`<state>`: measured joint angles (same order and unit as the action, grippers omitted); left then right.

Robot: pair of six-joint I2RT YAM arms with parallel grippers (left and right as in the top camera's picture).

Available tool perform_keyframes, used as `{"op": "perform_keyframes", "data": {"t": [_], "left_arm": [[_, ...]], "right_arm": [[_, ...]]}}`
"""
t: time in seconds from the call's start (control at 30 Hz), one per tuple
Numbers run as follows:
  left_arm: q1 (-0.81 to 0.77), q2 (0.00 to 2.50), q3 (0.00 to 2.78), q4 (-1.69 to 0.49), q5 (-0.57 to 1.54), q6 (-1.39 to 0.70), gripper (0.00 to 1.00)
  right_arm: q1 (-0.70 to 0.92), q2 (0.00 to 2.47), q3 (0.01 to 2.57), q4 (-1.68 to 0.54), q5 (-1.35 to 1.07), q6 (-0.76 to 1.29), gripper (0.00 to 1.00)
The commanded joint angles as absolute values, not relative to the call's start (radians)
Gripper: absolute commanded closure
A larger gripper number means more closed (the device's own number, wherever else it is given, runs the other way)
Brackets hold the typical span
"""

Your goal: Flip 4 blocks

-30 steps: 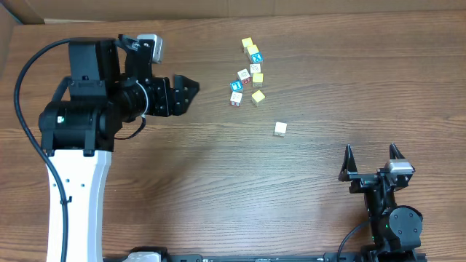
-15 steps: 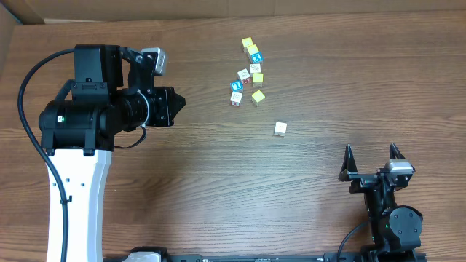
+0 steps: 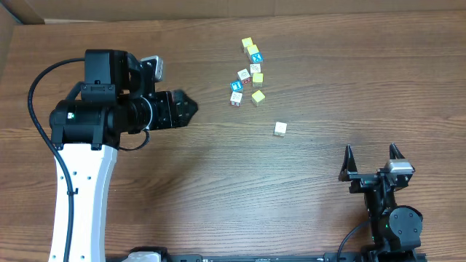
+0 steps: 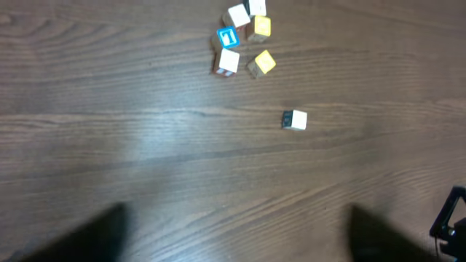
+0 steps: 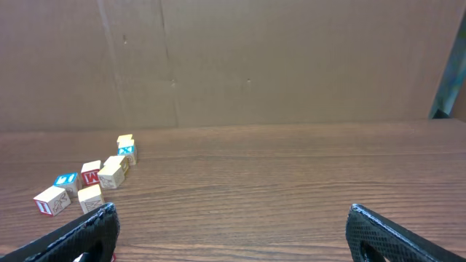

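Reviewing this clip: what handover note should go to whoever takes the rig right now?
Grippers: the left gripper is open and empty, left of the blocks. The right gripper is open and empty, parked at the near right of the table.
Things: a cluster of blocks sits at the far middle; one lone block lies apart from it, nearer the right arm.
Done: the faces do not show how many are flipped.
Left: nothing is held; check the count, then flip up to four.

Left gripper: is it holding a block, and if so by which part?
Nothing is held. The left gripper is open above the table, apart from the blocks; the right gripper is open and empty too.
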<state>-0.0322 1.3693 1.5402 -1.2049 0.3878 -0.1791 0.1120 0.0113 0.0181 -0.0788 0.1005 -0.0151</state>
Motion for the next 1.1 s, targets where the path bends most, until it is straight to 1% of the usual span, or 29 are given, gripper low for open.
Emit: {"op": "perform_keyframes", "data": {"t": [0.0, 0.13, 0.17, 0.2, 0.23, 0.27, 0.3, 0.33, 0.37, 0.4, 0.8, 1.07], "left_arm": [[-0.034, 1.370, 1.532, -1.187, 0.417, -0.184, 0.00], [-0.034, 1.370, 1.532, -1.180, 0.419, -0.184, 0.00], [-0.034, 1.370, 1.532, -1.180, 0.419, -0.184, 0.03], [-0.034, 1.370, 1.532, -1.181, 0.419, -0.184, 0.10], [-0.034, 1.370, 1.532, -1.181, 0.419, -0.184, 0.22], [-0.034, 1.370, 1.532, -1.182, 0.419, -0.184, 0.37], [-0.034, 1.370, 1.532, -1.184, 0.420, -0.184, 0.58], [-0.034, 1.370, 1.532, -1.192, 0.419, -0.184, 0.77], [-0.034, 1.370, 1.532, -1.201, 0.419, -0.184, 0.91], [-0.034, 1.370, 1.532, -1.206, 0.419, -0.184, 0.96], [-0.034, 1.371, 1.523, -1.254, 0.418, -0.207, 0.95], [-0.034, 1.371, 1.512, -1.345, 0.409, -0.207, 0.96]], "right_arm": [[0.109, 0.005, 0.008, -0.073, 0.096, -0.019, 0.00], [0.109, 0.005, 0.008, -0.073, 0.096, -0.019, 0.00], [0.109, 0.005, 0.008, -0.073, 0.096, -0.019, 0.00], [0.109, 0.005, 0.008, -0.073, 0.096, -0.019, 0.00], [0.109, 0.005, 0.008, -0.073, 0.096, -0.019, 0.00], [0.109, 0.005, 0.008, -0.073, 0.096, -0.019, 0.00], [0.109, 0.005, 0.008, -0.073, 0.096, -0.019, 0.00], [0.109, 0.005, 0.008, -0.073, 0.096, -0.019, 0.00], [0.109, 0.005, 0.008, -0.073, 0.096, -0.019, 0.00], [0.109, 0.005, 0.008, -0.073, 0.096, -0.019, 0.00], [0.109, 0.005, 0.008, -0.073, 0.096, -0.019, 0.00], [0.109, 0.005, 0.008, -0.073, 0.096, -0.019, 0.00]]}}
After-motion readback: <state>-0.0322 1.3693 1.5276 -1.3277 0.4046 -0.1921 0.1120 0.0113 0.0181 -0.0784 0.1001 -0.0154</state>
